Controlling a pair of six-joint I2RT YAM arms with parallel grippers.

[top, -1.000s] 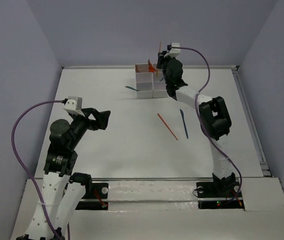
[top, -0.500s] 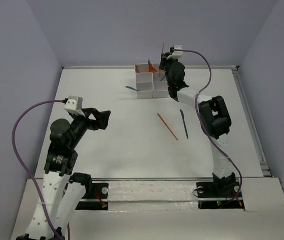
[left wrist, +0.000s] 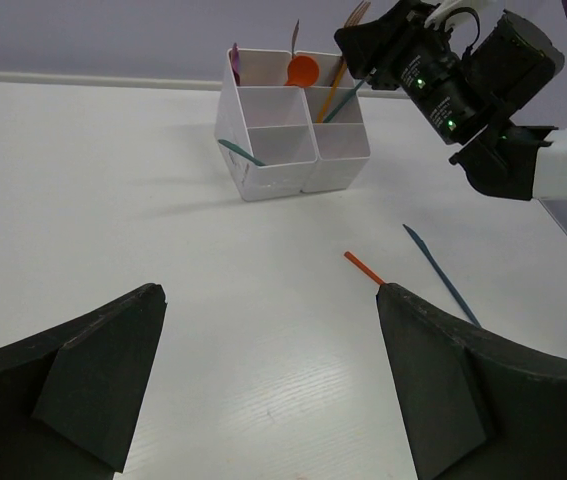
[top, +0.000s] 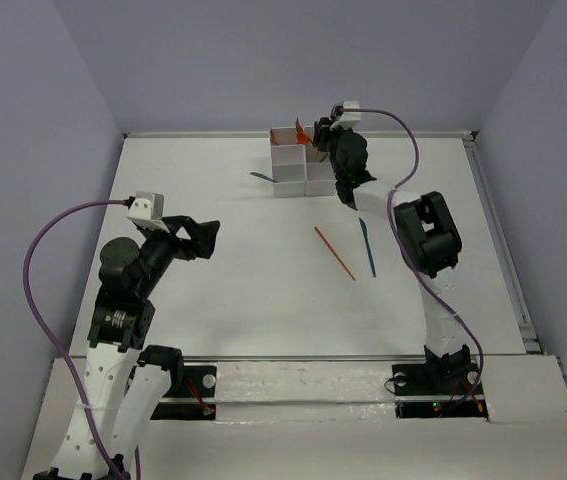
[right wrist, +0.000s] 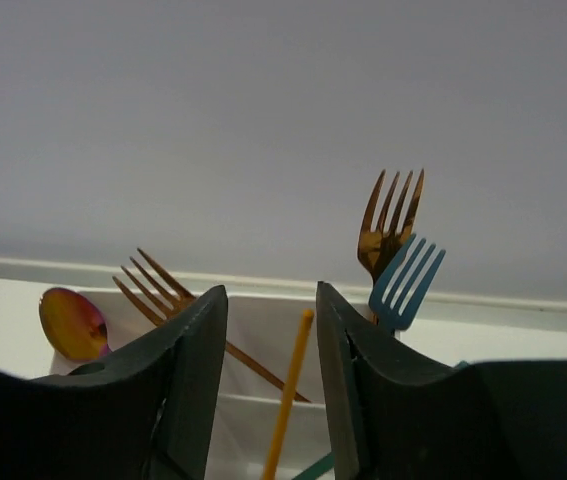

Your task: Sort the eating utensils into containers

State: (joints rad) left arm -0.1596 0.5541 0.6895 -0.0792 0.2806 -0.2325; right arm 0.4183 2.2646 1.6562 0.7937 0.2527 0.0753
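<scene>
Right arm at the white container block, left arm parked.
Idle left gripper spread wide and empty, well nearside of the block, out of the way. Over the block's middle-right box the right gripper has its fingers parted. A thin orange stick stands unpinched between them, likely to settle in the box. A second orange stick and a teal knife lie nearside of the block, unsorted.

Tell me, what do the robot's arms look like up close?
Both the left arm and right arm have white links joined by chunky black joints. A purple cable loops to a small white camera box on each wrist. The fingers are matte black wedges.
</scene>
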